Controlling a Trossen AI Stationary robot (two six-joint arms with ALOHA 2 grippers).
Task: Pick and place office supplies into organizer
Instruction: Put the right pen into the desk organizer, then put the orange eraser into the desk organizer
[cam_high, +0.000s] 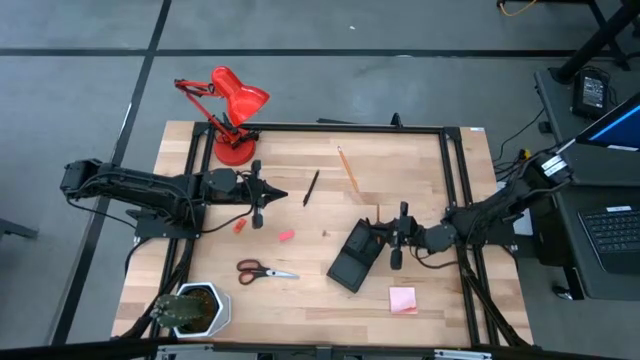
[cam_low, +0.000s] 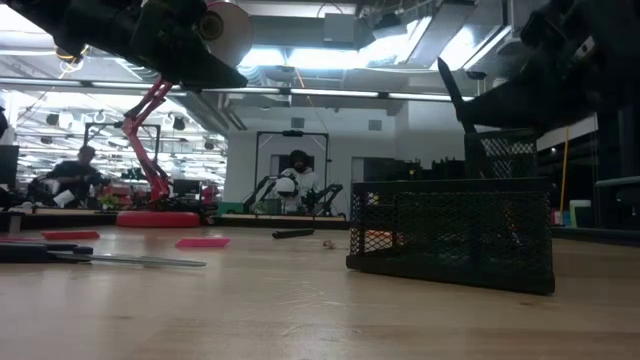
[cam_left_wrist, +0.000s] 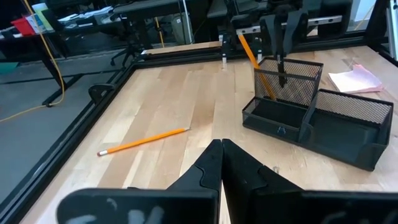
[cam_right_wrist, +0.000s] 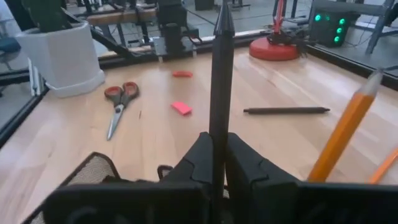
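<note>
Now right gripper (cam_right_wrist: 213, 163) jaws clamp black pen (cam_right_wrist: 221, 93).

From my console: grey floor (cam_high: 330, 85) with dark seams surrounds the wooden table (cam_high: 300, 150). A laptop (cam_high: 612, 235) sits on a side desk. Ceiling strip lights (cam_low: 300, 95) run overhead; a seated person (cam_low: 75, 175) works at a far bench.

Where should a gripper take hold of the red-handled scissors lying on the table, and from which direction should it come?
The scissors lie flat and closed on the wood, handles toward the potted plant, blades pointing away. Probably best to come straight down from above and close across the narrow part near the pivot, fingers on both sides of the blades. The looped handles are wider and harder to pinch.
</note>
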